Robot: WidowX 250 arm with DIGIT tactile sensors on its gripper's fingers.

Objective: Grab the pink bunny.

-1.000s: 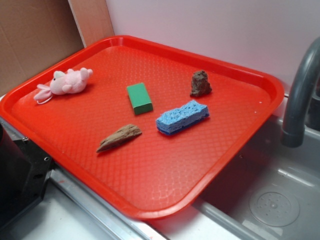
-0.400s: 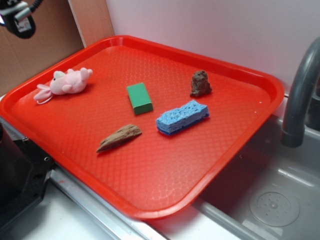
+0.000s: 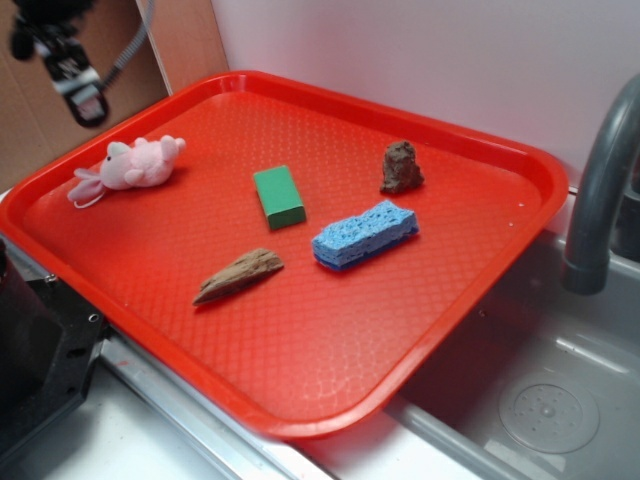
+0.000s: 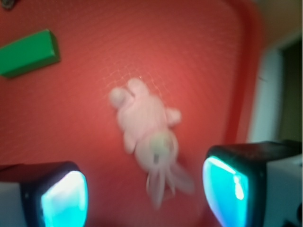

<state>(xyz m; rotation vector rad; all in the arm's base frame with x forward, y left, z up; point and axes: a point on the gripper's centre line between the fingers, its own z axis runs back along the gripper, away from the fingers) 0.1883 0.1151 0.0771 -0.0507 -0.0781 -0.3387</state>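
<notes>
We count five items on one red tray (image 3: 520, 170): one pink bunny (image 3: 130, 165), one green block (image 3: 278, 196), one blue sponge (image 3: 364, 233), two brown pieces (image 3: 238, 275) (image 3: 401, 167).

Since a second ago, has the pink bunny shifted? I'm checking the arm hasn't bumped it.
No. The pink bunny lies at the same spot near the left rim of the red tray, same pose.
</notes>
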